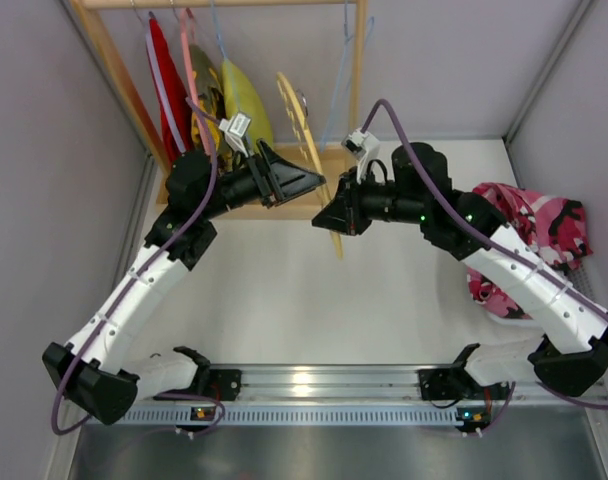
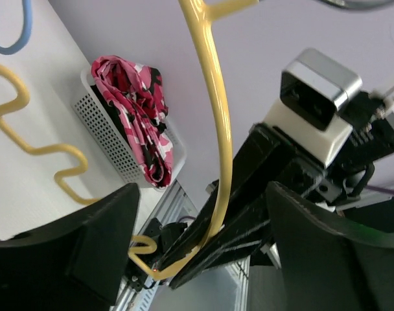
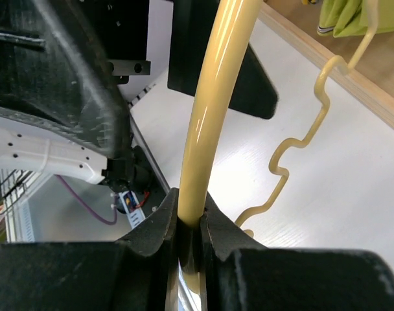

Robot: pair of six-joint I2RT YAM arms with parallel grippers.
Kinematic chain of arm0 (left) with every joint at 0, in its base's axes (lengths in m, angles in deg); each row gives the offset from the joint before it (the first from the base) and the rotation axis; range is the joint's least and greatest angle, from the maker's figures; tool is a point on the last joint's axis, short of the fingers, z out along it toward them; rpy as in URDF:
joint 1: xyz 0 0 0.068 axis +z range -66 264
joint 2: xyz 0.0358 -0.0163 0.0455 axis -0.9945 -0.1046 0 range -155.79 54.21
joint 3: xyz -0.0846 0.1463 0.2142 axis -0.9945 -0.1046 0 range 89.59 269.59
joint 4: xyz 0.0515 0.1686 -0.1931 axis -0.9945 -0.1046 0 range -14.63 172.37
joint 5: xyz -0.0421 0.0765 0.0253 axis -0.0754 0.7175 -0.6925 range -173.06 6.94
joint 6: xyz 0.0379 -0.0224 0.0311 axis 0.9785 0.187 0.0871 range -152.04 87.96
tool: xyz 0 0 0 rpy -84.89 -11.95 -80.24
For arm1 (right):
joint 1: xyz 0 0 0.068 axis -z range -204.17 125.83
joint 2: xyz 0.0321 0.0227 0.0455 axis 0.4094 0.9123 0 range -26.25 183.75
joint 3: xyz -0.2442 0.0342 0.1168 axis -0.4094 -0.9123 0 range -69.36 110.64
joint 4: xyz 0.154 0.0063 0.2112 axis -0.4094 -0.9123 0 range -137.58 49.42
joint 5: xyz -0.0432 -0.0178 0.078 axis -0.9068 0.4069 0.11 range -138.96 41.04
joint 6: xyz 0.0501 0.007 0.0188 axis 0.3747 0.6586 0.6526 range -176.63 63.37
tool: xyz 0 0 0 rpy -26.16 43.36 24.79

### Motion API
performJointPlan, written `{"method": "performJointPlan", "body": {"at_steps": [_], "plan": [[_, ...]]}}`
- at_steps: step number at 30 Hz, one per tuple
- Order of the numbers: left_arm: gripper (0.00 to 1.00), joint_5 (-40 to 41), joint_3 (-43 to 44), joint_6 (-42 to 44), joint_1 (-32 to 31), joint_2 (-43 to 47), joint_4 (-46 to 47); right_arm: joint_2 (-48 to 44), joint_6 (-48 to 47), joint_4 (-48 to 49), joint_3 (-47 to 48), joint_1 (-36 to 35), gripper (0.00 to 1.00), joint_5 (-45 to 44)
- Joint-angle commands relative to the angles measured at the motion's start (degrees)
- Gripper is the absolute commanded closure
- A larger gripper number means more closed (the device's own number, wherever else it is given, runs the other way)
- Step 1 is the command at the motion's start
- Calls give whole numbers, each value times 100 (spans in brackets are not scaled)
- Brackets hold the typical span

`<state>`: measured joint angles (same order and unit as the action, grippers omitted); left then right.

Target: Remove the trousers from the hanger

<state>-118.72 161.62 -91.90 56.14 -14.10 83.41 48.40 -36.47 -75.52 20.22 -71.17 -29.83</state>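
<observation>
Right gripper [image 1: 329,215] above mid-table, clamped on the smooth bar of a bare yellow hanger [image 3: 213,97]. Both black fingers [image 3: 155,240] pressed tight against the plastic in the right wrist view, no gap on either side.

Facing it from the left, just beside it: left gripper [image 1: 299,180], jaws spread wide and holding nothing. Hanger bar running through the open space between its two fingers [image 2: 74,253]; contact with either finger impossible to judge. Hanger wavy along one edge, no cloth on it.

Pink, white and black camouflage trousers [image 1: 539,225] off the hanger, bundled in a white perforated basket [image 2: 109,139] at the right edge of the table [image 1: 284,300]. Bundle partly behind the right arm's forearm, spilling over the basket's rim, well apart from both grippers.

At the far side, a wooden rack [image 1: 359,60]. On hangers at its left end, a red garment [image 1: 162,85] and, just right of it, yellow-green garments [image 1: 239,95], all hanging upright. A thin blue hanger [image 2: 12,35] at the top left corner of the left wrist view.
</observation>
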Motion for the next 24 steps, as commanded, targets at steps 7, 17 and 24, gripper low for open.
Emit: {"method": "performJointPlan", "body": {"at_steps": [7, 17, 24], "plan": [[1, -626, -365, 509, 140, 784, -77, -267, 496, 954, 94, 209, 100, 882], [1, -793, -145, 1916, 772, 1557, -780, 558, 1209, 1208, 1306, 666, 100, 336], [1, -600, -286, 1618, 1107, 1892, -772, 1805, 1464, 1288, 2737, 894, 100, 609]]}}
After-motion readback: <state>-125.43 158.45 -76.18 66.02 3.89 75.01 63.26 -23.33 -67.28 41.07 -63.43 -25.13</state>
